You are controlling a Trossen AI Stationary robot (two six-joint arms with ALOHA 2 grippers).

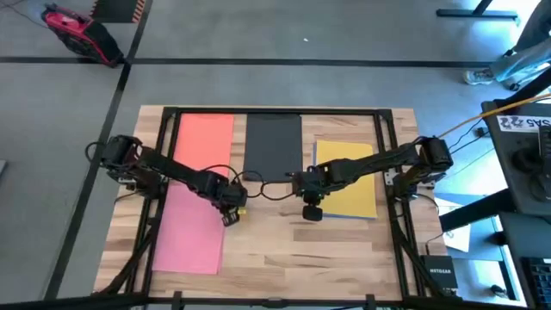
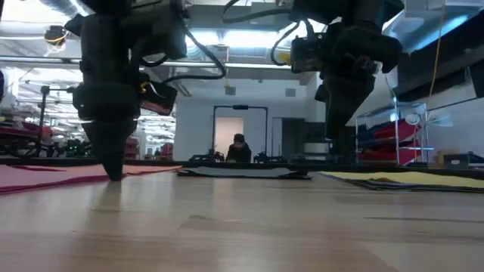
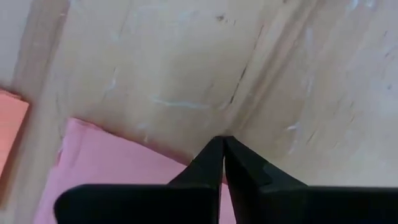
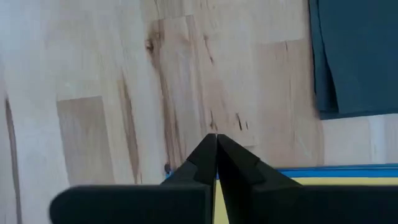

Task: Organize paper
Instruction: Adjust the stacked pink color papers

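Four papers lie flat on the wooden table: an orange sheet (image 1: 204, 138) at the far left, a pink sheet (image 1: 188, 232) in front of it, a black sheet (image 1: 274, 145) at the far middle, and a yellow sheet (image 1: 349, 181) on top of a blue one (image 4: 348, 168) at the right. My left gripper (image 1: 231, 215) is shut and points down at the pink sheet's right edge. My right gripper (image 1: 312, 211) is shut over the yellow sheet's near left corner. My left gripper stands with its shut fingertips (image 3: 222, 146) on the pink sheet's right edge (image 3: 180, 163), near its far corner, coming from above and pointing down. The sheet lies flat on the table. No paper sits between the fingers. My right gripper: whether its shut tips touch the yellow sheet, I cannot tell.
A dark frame (image 1: 164, 116) runs along the table's far, left and right sides. Bare wood (image 1: 293, 258) lies between the pink sheet and the yellow one, toward the near edge. A person (image 2: 239, 149) sits far off in the room behind.
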